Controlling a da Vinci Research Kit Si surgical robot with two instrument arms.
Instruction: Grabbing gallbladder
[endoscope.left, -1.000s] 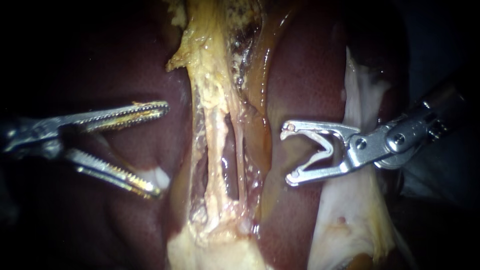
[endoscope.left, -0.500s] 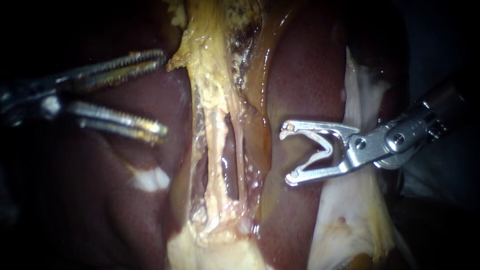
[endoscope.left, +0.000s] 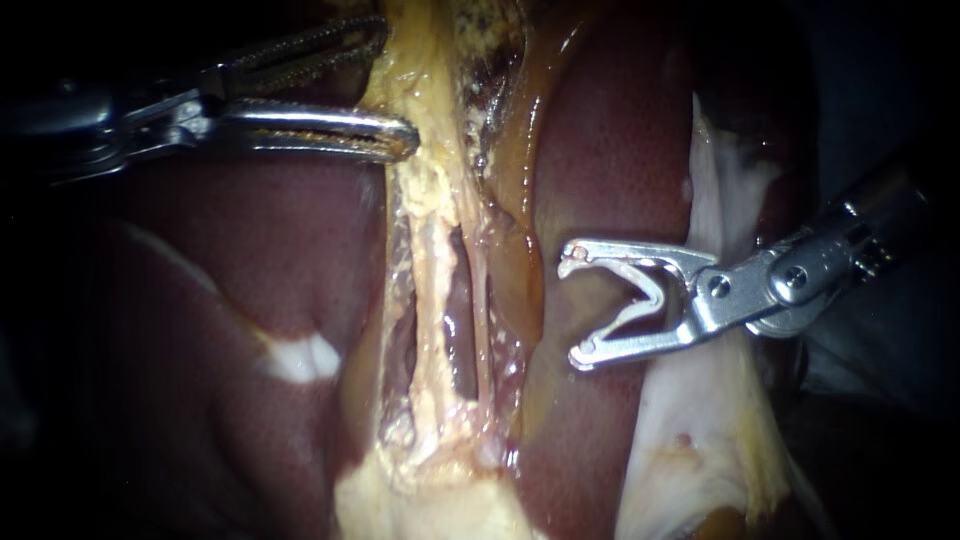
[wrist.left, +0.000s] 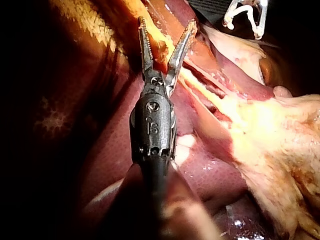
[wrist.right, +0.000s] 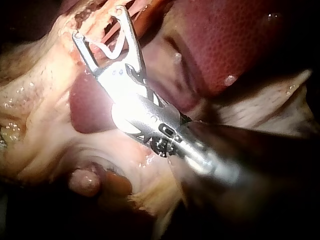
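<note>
1. My left instrument, jaws apart, straddles the edge of the yellow gallbladder, which lies between the jaws, ungripped.
2. Closing this shallow, the jaws could slip off or tear the thin edge.
3. My right instrument, jaws apart and holding no tissue, hangs well aside over the liver, where drift could nick it.
</note>
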